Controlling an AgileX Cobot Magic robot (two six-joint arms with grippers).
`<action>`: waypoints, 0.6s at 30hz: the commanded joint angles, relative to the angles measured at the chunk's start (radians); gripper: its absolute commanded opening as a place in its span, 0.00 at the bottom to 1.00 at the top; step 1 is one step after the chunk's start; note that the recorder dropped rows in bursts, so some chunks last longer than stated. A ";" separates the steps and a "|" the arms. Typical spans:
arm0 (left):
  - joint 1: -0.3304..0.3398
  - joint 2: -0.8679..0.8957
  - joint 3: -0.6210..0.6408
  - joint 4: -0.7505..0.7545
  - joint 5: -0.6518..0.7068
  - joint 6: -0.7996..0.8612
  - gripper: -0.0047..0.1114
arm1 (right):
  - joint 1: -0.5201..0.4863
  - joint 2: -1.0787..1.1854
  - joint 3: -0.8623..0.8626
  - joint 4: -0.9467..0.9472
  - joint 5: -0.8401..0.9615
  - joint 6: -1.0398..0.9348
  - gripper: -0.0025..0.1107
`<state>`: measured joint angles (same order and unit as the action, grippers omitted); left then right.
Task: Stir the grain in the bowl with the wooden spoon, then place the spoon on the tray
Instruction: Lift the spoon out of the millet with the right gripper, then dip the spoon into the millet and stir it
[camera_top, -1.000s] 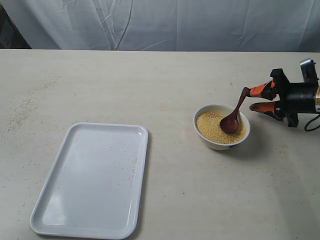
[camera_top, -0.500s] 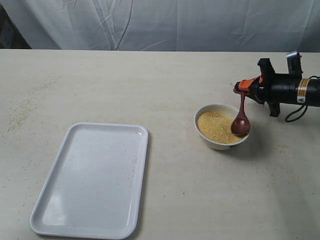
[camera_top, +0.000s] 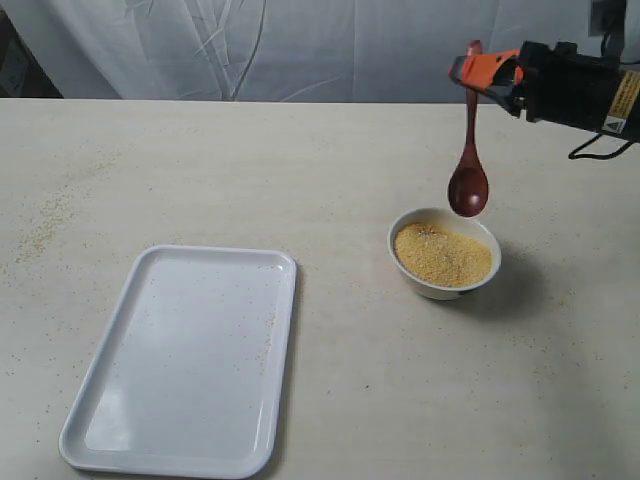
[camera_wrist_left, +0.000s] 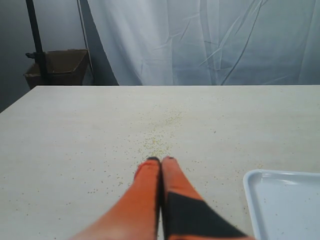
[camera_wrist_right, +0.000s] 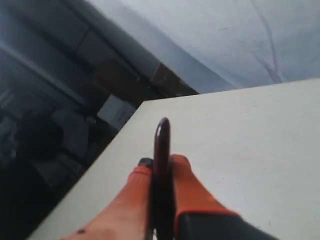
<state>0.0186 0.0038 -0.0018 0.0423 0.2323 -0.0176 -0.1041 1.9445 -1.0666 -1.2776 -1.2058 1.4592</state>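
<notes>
The right pincer (camera_top: 470, 68) is clamped on the top of the wooden spoon (camera_top: 469, 130), high above the tabletop (camera_top: 350, 170) at the far right. The spoon hangs straight down, scoop lowest, in the air above the far rim of the bowl (camera_top: 443, 285) and apart from it. In the right wrist view the slim handle end (camera_wrist_right: 162, 132) stands up between the 2 orange fingers (camera_wrist_right: 182, 170), which press on it from both sides.

The bowl sits on the tabletop right of centre, with the grain (camera_top: 443, 255) heaped in it almost to the rim. The tray (camera_top: 180, 360) lies flat in the near left, well apart from the bowl, its long side running away from the camera; a few specks of grain dot its surface. A stretch of tabletop lies between the 2. Loose grains (camera_top: 45, 225) are scattered on the far left.

The left pincer (camera_wrist_left: 161, 161) is shut on nothing, its 2 orange fingers touching along their length, high over the tabletop. Ahead of it lies a trail of spilled grains (camera_wrist_left: 160, 135), and a corner of the tray (camera_wrist_left: 280, 200) lies beside it. A white curtain (camera_top: 300, 50) hangs behind the tabletop, with a cardboard box (camera_wrist_left: 60, 65) and a dark pole (camera_wrist_left: 35, 40) off 1 end.
</notes>
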 joint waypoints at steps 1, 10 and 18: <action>0.002 -0.004 0.002 0.001 -0.001 0.000 0.04 | 0.126 -0.073 0.074 -0.015 0.096 -0.274 0.02; 0.002 -0.004 0.002 0.001 -0.001 0.000 0.04 | 0.320 -0.027 0.084 0.066 0.439 -0.483 0.02; 0.002 -0.004 0.002 0.001 -0.001 0.000 0.04 | 0.326 0.020 0.084 0.194 0.614 -0.533 0.02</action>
<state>0.0186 0.0038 -0.0018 0.0423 0.2323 -0.0176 0.2238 1.9585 -0.9867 -1.1449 -0.6841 0.9528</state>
